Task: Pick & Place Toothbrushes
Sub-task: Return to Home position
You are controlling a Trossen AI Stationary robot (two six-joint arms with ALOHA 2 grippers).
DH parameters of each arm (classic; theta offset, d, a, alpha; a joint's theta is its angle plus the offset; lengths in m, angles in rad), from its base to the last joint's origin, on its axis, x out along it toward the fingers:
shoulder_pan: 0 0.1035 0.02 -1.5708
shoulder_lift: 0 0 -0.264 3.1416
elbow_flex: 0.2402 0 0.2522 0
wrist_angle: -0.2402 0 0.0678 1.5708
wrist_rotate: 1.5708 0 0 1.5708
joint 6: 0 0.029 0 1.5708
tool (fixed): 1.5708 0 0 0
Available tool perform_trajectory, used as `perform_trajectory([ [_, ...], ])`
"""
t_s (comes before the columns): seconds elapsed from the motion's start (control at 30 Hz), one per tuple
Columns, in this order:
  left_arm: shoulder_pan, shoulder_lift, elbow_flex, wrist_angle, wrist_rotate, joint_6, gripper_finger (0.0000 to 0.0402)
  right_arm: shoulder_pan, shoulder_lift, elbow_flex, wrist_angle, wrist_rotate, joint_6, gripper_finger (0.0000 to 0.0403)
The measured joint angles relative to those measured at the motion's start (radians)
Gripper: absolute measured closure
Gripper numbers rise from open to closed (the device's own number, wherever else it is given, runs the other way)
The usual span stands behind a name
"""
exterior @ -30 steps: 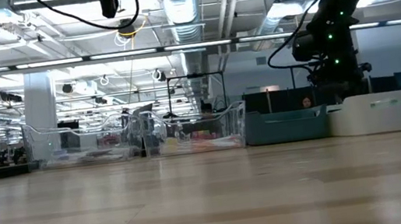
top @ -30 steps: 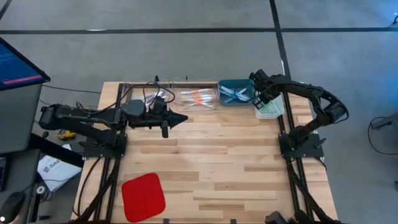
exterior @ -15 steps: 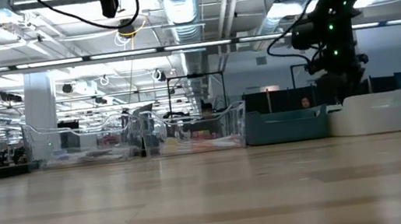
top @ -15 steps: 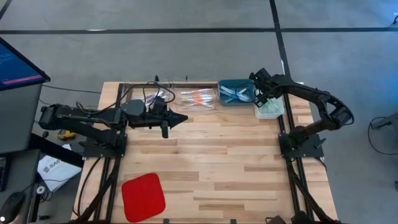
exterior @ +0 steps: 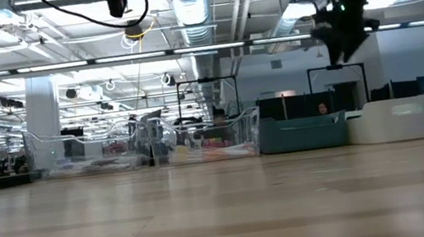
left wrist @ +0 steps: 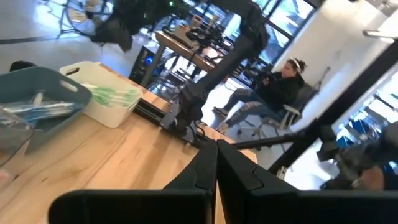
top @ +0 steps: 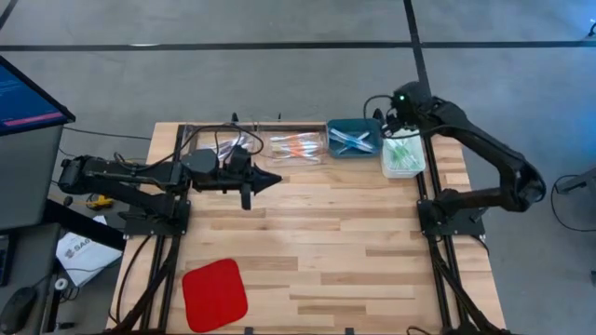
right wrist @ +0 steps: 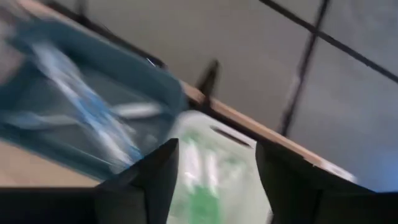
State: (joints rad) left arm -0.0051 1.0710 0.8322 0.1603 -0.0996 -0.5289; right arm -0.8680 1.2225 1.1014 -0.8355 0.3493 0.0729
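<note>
We see green toothbrushes (top: 403, 154) in the white bin (top: 404, 175), blue toothbrushes (top: 352, 140) in the teal bin (top: 332, 140), and orange toothbrushes (top: 298, 145) in a clear bin (top: 279, 157), too small to count. The right pincer (right wrist: 216, 152) hangs released above them; the left pincer (top: 275, 177), clenched empty, hovers over the tabletop (top: 326, 237).

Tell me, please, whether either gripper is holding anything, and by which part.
Nothing is held. The right gripper hangs open and empty above the teal bin and white bin; the left gripper is shut on nothing over the table.
</note>
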Motion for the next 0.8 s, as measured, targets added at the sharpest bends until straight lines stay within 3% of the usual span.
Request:
perform_trajectory([
  [0.3,0.000,0.000,0.000,-0.043,0.056,0.179,0.0401,0.133,-0.053,0.124,0.054,-0.289,0.181,0.0301],
  [0.53,-0.001,0.000,0.000,-0.050,0.148,0.177,0.0401,0.335,-0.099,0.156,0.090,-0.300,0.289,0.0394],
  [0.67,-0.004,0.000,0.000,-0.048,0.216,0.175,0.0401,0.454,-0.113,0.156,0.104,-0.300,0.549,0.0396],
  [0.8,-0.017,0.000,0.000,-0.045,0.230,0.174,0.0401,0.600,-0.112,0.156,0.185,-0.301,0.603,0.0401],
])
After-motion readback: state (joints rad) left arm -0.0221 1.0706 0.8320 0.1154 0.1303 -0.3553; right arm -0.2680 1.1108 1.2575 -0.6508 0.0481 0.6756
